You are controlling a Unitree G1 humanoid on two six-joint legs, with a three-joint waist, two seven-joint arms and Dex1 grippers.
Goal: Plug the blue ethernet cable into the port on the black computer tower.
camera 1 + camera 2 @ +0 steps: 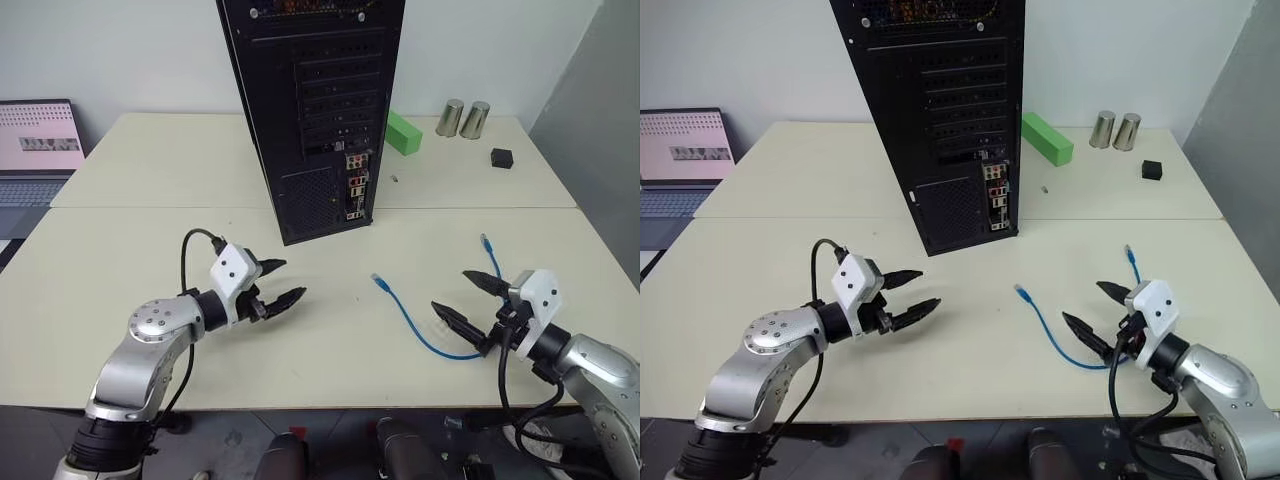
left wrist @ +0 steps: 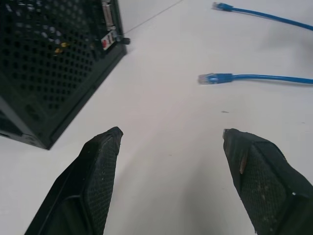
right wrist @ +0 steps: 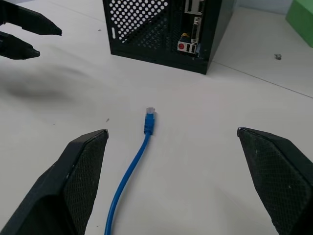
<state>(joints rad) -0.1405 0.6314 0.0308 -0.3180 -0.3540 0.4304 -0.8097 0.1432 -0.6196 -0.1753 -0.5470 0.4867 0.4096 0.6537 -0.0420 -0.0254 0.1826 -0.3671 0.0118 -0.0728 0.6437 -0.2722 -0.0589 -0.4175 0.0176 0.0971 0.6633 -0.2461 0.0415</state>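
The black computer tower [image 1: 310, 110] stands upright at the middle back of the table, its rear panel facing me. The port is somewhere in the strip of coloured connectors [image 1: 356, 185] low on that panel; I cannot pick it out. The blue ethernet cable [image 1: 410, 325] lies loose on the table in a curve, one plug [image 1: 379, 281] pointing toward the tower, the other [image 1: 485, 240] farther right. My right gripper [image 1: 450, 290] is open just above the cable's bend, holding nothing. My left gripper [image 1: 290, 280] is open in front of the tower, left of the cable and apart from it.
A green block [image 1: 404, 131] lies right of the tower. Two metal cups [image 1: 462, 118] and a small black cube [image 1: 501, 157] sit at the back right. A laptop [image 1: 38, 150] is at the far left. A tiny screw [image 1: 394, 178] rests near the tower.
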